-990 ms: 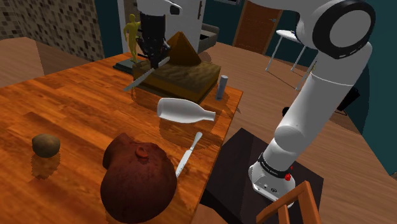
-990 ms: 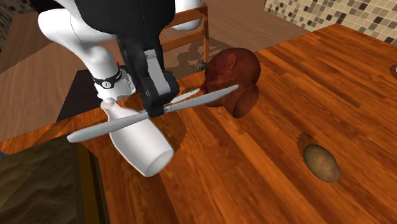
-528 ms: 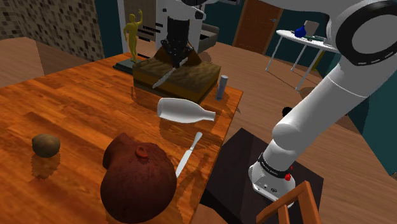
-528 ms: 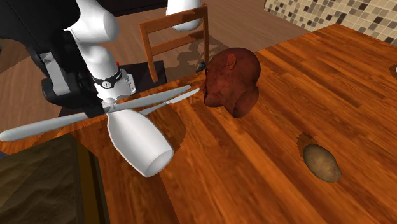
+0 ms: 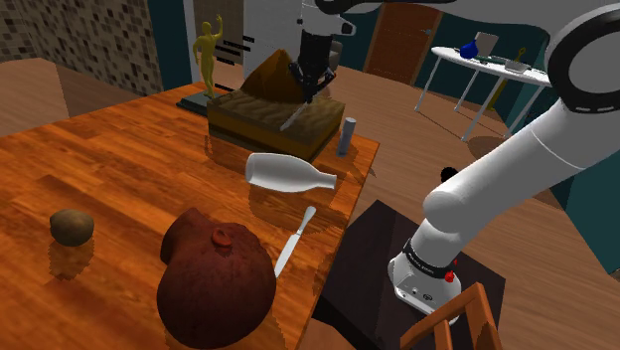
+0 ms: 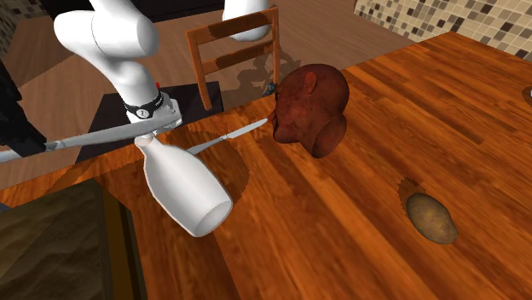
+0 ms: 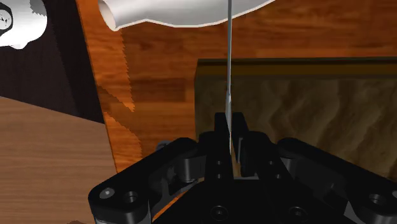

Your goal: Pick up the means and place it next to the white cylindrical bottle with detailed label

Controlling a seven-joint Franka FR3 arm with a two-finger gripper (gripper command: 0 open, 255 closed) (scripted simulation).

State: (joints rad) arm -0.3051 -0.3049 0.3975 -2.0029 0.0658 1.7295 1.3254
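Shoulder view first: the pincer [image 5: 306,91] is clamped on a grey knife [image 5: 291,119], which hangs tilted in the air over the near corner of the low brown box [image 5: 260,121] at the far end of the table [image 5: 139,169]. That box has a brown pyramid shape [image 5: 270,78] sitting on it. The white bottle [image 5: 288,173] lies on its side on the table just in front of the box, and I can't tell if anything's inside it. A second knife [image 5: 295,239] lies flat near the table's edge, beside a big brown head [image 5: 217,283]. Second exterior view: the gripped knife [image 6: 94,136] pokes in from that view's left, up off the table and just above the bottle's [image 6: 183,183] neck. The other knife [image 6: 226,136] lies between the bottle and the head [image 6: 311,106]. Wrist view: both fingers squeeze the knife [image 7: 228,63], seen edge-on as a thin line that runs out over the box's [image 7: 299,108] edge toward the bottle [image 7: 184,13].
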